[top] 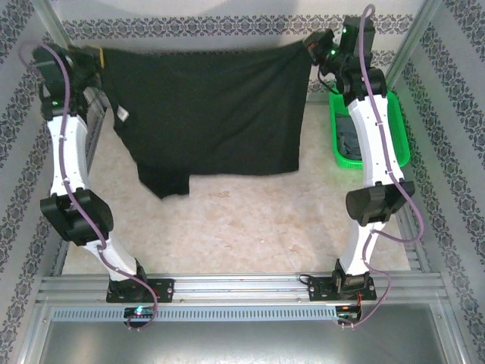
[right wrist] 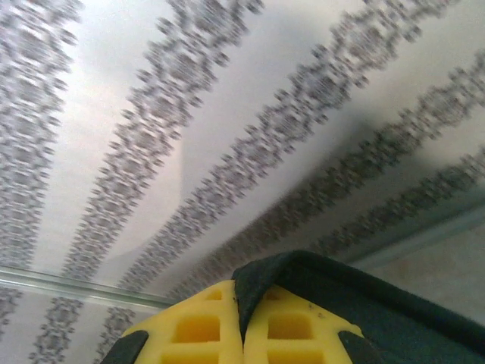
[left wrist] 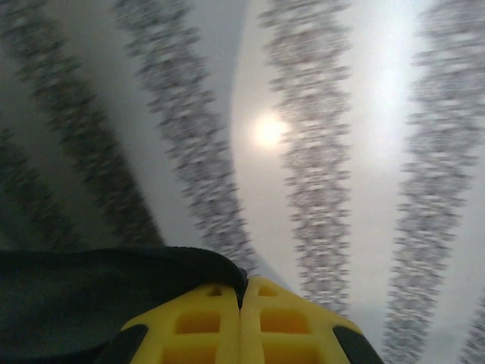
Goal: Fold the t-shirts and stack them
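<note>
Patterned walls [top: 227,29], blk tee [top: 212,114] held up, spread

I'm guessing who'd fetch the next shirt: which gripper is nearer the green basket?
Right. The right gripper holds a corner of the black t-shirt near the far end of the green basket; the left gripper holds the opposite corner, across the table.

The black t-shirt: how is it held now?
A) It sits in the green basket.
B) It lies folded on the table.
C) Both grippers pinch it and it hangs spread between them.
C: the left gripper and the right gripper each clamp a corner of the black t-shirt, stretched between them.
</note>
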You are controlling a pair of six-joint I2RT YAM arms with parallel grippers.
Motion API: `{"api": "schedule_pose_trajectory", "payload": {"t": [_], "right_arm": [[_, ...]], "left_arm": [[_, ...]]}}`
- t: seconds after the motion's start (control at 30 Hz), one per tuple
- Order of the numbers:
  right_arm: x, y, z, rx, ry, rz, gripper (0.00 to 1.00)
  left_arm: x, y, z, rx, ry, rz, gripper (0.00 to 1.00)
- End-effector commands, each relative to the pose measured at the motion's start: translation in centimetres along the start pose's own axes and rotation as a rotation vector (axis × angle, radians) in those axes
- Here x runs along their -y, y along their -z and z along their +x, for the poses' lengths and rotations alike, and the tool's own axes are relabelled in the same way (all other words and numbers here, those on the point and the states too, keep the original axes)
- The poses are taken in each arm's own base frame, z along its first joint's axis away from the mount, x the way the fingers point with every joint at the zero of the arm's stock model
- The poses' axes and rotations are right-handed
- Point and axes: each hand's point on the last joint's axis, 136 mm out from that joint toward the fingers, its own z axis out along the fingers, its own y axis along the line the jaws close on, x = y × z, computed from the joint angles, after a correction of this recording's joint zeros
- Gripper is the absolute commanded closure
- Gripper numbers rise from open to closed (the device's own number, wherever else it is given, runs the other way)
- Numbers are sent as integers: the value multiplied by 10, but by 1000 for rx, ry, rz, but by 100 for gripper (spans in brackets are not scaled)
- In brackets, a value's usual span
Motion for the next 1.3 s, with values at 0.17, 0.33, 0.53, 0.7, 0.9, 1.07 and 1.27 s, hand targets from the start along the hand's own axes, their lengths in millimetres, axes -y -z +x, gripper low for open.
{"api": "schedule_pose_trajectory", "payload": {"t": [0.17,0.33,0.53,0.7,0.9,1.07,1.27], "right_arm": [[-35,77,-42,159,34,-24,100],[63,96,12,123,-34,217,100],[226,100,133,-122,-138,542,93],[314,109,204,-380,-208,764,65],[324,134,215,-407,-131,832,53],[323,153,229,-440,-93,841,53],[319,166,261,-530,-57,846,53]], "left_arm": [[115,116,-10,160,-241,27,100],[-1,137,24,161,-105,-185,98],[-222,131,127,-85,180,-405,87],[-332,168,177,-201,235,-616,47],[-349,222,203,-296,146,-798,37],[-354,278,218,-314,85,-950,40],[-377,321,241,-423,83,-1115,40]]}}
